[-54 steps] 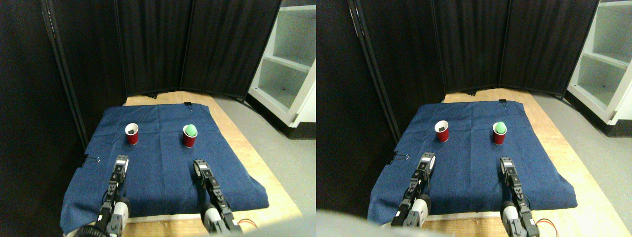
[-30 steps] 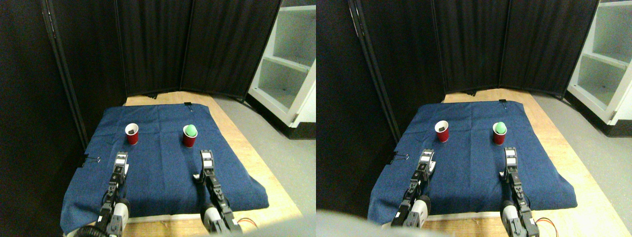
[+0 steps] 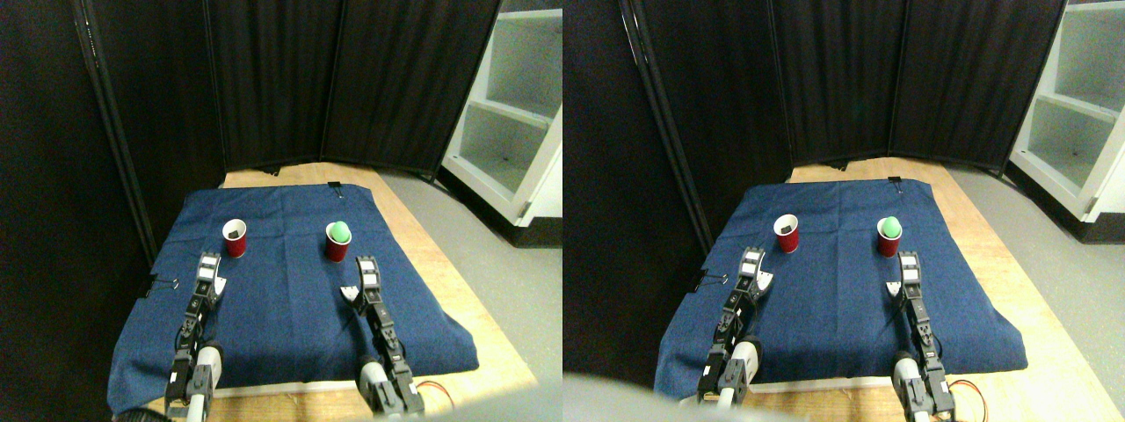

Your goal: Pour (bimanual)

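Our left gripper [image 3: 211,271] sits near the empty cup [image 3: 235,237], our right gripper [image 3: 362,277] near the ball cup [image 3: 338,242]; both look spread.

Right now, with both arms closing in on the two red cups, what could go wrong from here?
1. The green ball sits high above the rim of the right cup; a bump from the right tool could roll it out early.
2. The left cup looks light and stands free on the blue cloth; the left tool might tip it.
3. The cloth may bunch under a pushed cup.
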